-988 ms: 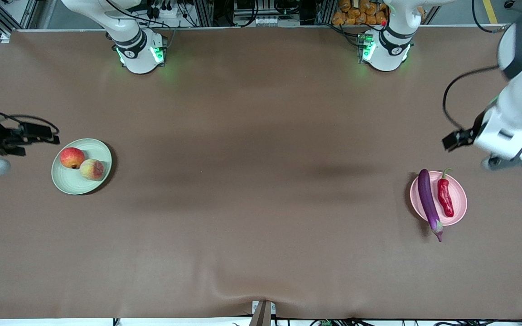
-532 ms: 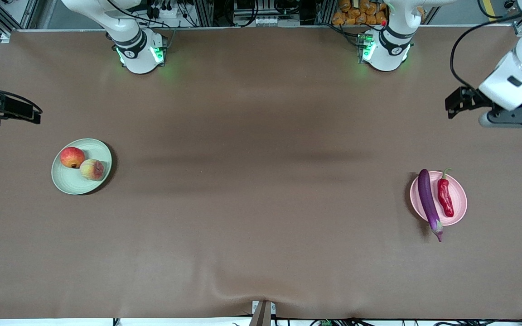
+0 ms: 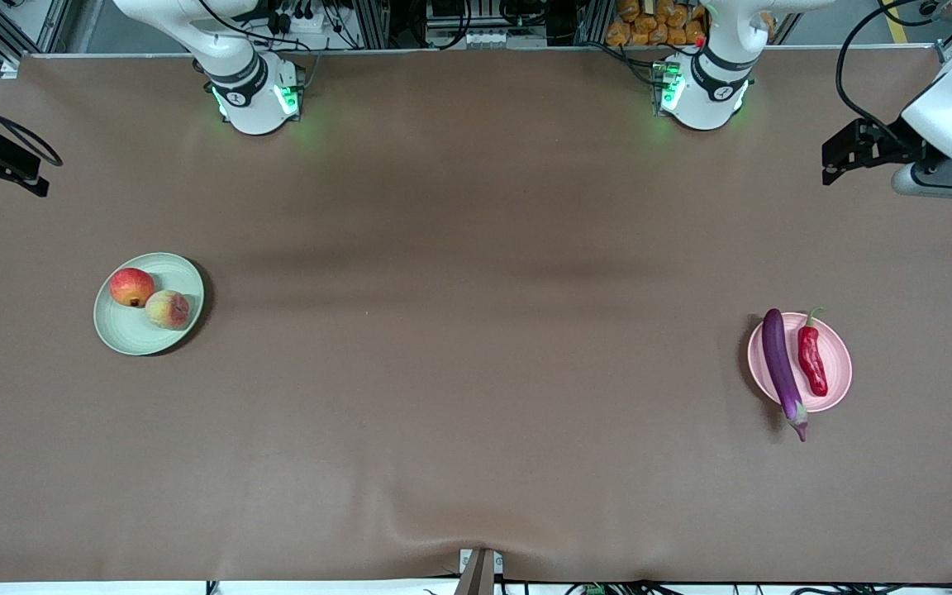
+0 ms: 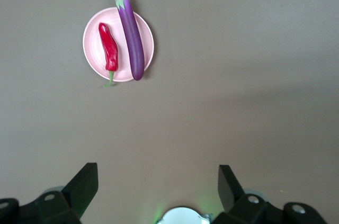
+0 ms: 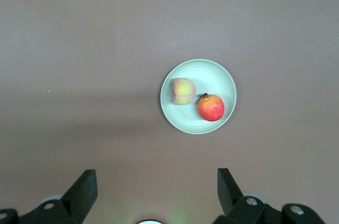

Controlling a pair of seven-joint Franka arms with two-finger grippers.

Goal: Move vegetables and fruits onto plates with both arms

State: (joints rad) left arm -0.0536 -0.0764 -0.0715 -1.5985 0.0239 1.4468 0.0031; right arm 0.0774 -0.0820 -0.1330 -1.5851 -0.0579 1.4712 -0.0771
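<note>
A purple eggplant (image 3: pixel 782 372) and a red chili (image 3: pixel 812 360) lie side by side on the pink plate (image 3: pixel 838 382) near the left arm's end; the eggplant's stem end overhangs the rim. A red fruit (image 3: pixel 131 287) and a peach (image 3: pixel 168 309) sit on the green plate (image 3: pixel 125 337) near the right arm's end. My left gripper (image 4: pixel 158 173) hangs open and empty, high above bare table, with the eggplant (image 4: pixel 130 30), chili (image 4: pixel 109 46) and pink plate (image 4: pixel 91 49) well ahead of it. My right gripper (image 5: pixel 157 177) is open and empty too, well clear of the green plate (image 5: pixel 212 75).
The brown cover (image 3: pixel 476 330) spans the whole table, with a small ripple (image 3: pixel 476 537) at the edge nearest the front camera. The two arm bases (image 3: pixel 257 95) (image 3: pixel 703 95) stand along the farthest edge. Cables trail from both wrists.
Both arms have drawn back from beside their plates toward the bases' edge of the table. The food and plates have not moved, and both grippers stayed open.
</note>
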